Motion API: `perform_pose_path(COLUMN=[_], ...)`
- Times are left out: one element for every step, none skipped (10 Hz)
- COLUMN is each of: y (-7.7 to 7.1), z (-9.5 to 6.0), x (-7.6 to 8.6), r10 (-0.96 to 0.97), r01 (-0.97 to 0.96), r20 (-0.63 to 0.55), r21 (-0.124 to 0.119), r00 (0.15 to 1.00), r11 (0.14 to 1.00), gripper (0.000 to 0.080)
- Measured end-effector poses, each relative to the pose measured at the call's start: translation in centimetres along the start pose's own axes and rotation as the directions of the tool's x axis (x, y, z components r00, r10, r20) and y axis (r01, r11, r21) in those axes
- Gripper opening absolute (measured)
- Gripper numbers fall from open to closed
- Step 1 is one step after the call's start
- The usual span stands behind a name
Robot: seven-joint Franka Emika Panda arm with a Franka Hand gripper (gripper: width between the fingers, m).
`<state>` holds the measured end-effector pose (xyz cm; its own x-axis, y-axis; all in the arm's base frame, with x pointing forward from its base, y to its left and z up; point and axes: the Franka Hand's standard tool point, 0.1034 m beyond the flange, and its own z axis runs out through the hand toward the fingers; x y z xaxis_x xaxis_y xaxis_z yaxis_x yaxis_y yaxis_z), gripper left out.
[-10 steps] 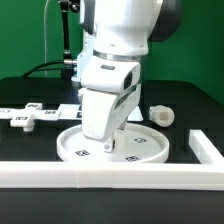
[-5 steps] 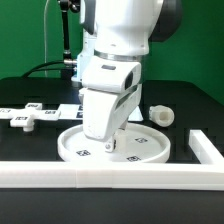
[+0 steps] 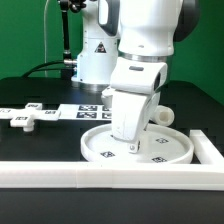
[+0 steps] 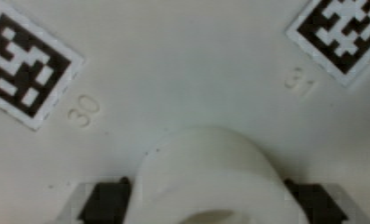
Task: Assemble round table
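The large rimmed round disc lies flat on the black table, tags up. My gripper reaches down onto its middle. In the wrist view the disc's tagged face fills the picture, and my gripper has its dark pads against both sides of a white raised hub at the disc's centre. The short thick post lies on its side on the table just behind the disc, at the exterior view's right. The small cross-shaped piece lies far off at the exterior view's left.
The marker board lies flat behind the disc. A long white border bar runs along the front, and another stands at the exterior view's right, close to the disc's rim. The arm's body hides the disc's far side.
My gripper and the round disc have moved together toward the exterior view's right, nearer the post and the right border bar. The post and the cross-shaped piece have not moved.
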<state>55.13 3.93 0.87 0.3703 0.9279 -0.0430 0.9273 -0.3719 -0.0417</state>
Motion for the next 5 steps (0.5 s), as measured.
perform_pose_path(y=[0.01,0.01,0.08,0.24,0.61], z=[0.00,0.00,-0.01,-0.03,-0.10], x=[0.00,0.00,0.04,0.08,0.21], r10=[-0.001,-0.001,-0.007,-0.015,-0.031], r01=[0.001,0.001,0.007,0.015,0.031], r20=[0.001,0.001,0.001,0.002,0.005], r21=[-0.001,-0.001,-0.002,-0.001,0.001], r00=[1.000,1.000,1.000,1.000,1.000], r11=[1.000,1.000,1.000,1.000,1.000], gripper=[0.0409,0.0409,0.0409,0.0409,0.0409])
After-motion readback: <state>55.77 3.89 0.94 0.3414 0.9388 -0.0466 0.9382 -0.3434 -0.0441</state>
